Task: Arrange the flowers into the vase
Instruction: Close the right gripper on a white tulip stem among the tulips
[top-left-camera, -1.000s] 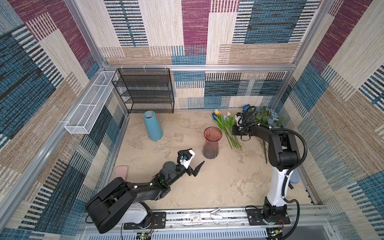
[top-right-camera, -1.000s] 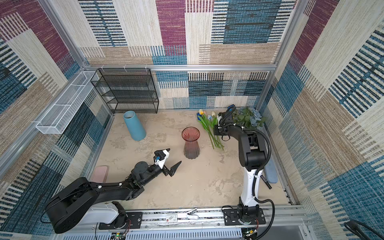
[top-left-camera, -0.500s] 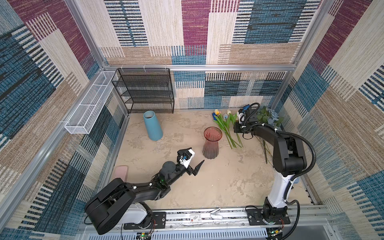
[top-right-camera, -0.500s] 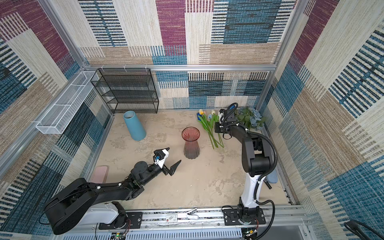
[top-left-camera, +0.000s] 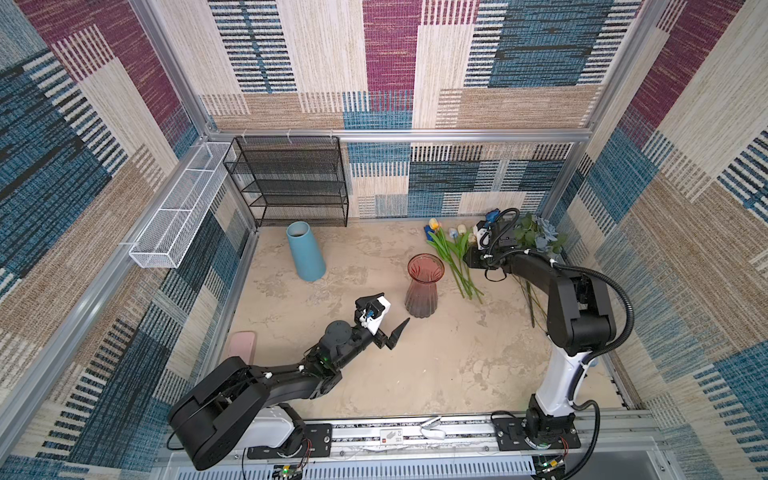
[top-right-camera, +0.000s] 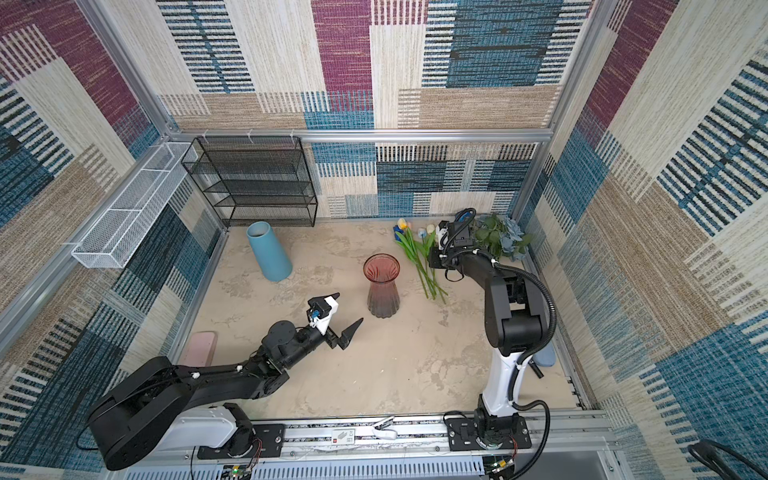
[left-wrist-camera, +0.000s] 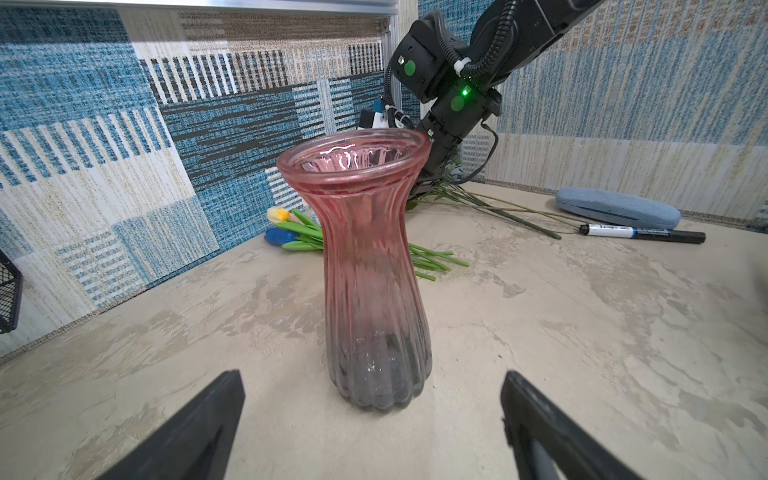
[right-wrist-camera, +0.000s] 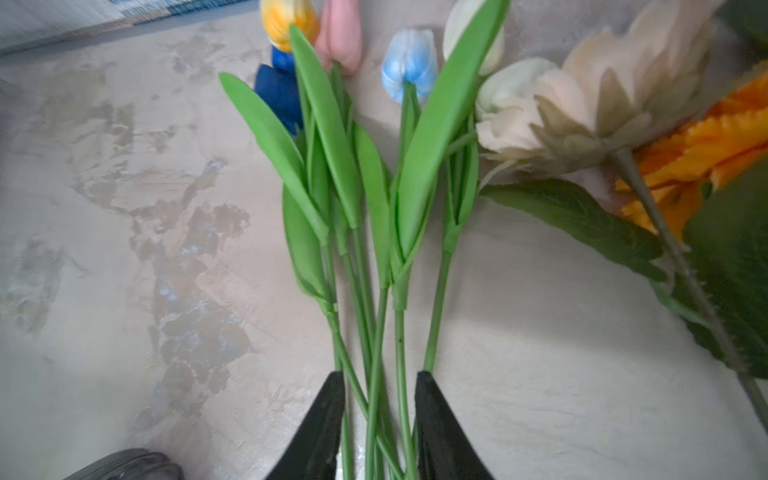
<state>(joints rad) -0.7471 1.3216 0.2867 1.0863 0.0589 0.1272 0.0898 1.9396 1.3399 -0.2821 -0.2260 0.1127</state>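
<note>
Flowers (top-left-camera: 452, 249) laid at the table's (top-left-camera: 436, 365) far right corner
Their stems are straddled by the right gripper (right-wrist-camera: 380, 376), jaws slightly parted; the left gripper (left-wrist-camera: 372, 374) is held wide apart facing the vase (left-wrist-camera: 370, 257).

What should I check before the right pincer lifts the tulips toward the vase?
1. Vase upright, nothing inside: ok.
2. Left pincer open, facing the vase: ok.
3. Right pincer straddles the tulip stems: ok.
4. Only one stem between its jaws: not ok, several lie there.
5. Firm grip on the stems: cannot tell; the jaws stand apart.
6. Cream flower outside the jaws: ok.
</note>
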